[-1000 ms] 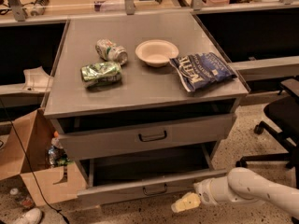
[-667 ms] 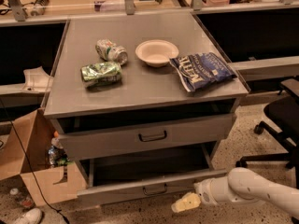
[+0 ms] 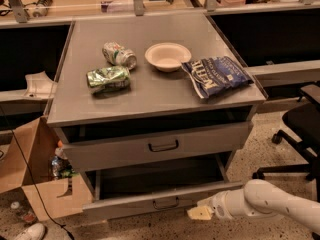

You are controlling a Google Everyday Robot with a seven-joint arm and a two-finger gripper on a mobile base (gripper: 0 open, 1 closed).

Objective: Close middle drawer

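Observation:
The middle drawer [image 3: 150, 201] is a wide, shallow grey drawer with a low front panel and a small dark loop handle [image 3: 166, 203]. It stands pulled well out of the grey cabinet, below the taller-fronted top drawer [image 3: 160, 145], which is also out a little. My gripper [image 3: 200, 212], on the white arm [image 3: 265, 206] coming in from the lower right, is right at the right part of the middle drawer's front panel, beside the handle. The lowest drawer is out of view.
On the cabinet top [image 3: 150, 94] lie two crushed cans [image 3: 109, 79] [image 3: 119, 54], a white bowl [image 3: 167, 56] and a blue chip bag [image 3: 216, 75]. A cardboard box [image 3: 35, 184] of trash stands at the left. A black office chair [image 3: 300, 134] stands at the right.

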